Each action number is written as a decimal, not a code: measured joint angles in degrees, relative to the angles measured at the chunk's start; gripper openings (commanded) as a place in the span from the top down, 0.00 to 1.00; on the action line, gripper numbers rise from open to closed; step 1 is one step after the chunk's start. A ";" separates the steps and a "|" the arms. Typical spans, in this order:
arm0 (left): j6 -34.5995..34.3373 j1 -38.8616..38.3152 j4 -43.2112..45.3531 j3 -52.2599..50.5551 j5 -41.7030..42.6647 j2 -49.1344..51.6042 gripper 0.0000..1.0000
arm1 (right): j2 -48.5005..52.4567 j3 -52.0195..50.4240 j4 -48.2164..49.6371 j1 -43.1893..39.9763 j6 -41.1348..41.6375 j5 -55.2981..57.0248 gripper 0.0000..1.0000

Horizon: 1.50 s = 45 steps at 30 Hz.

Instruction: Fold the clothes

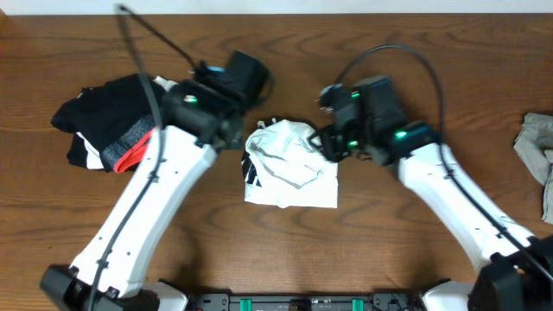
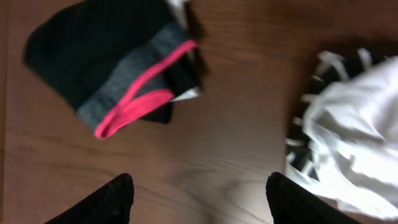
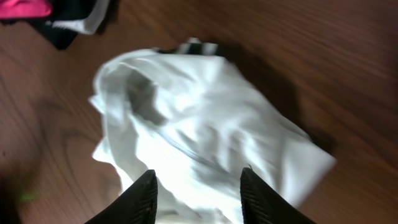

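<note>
The white T-shirt (image 1: 289,164) lies bunched in a compact heap at the table's middle, with black lettering showing at its left edge (image 2: 354,137). My left gripper (image 1: 232,134) hovers just left of the heap. It is open over bare wood (image 2: 199,183) with nothing between its fingers. My right gripper (image 1: 327,142) is at the heap's upper right edge. In the right wrist view its jaws stand apart above the rumpled white cloth (image 3: 205,124), and the gripper (image 3: 198,177) looks open with no fold pinched.
A pile of black garments with a grey-and-red band (image 1: 104,121) lies at the left, close to the left arm (image 2: 106,62). A small grey-beige cloth (image 1: 537,142) sits at the table's right edge. Both arms reach in from the near edge.
</note>
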 measured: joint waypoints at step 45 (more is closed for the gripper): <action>-0.11 4.31 -2.05 0.00 -0.33 -0.61 0.28 | 5.14 0.00 4.87 -3.72 1.33 8.96 0.62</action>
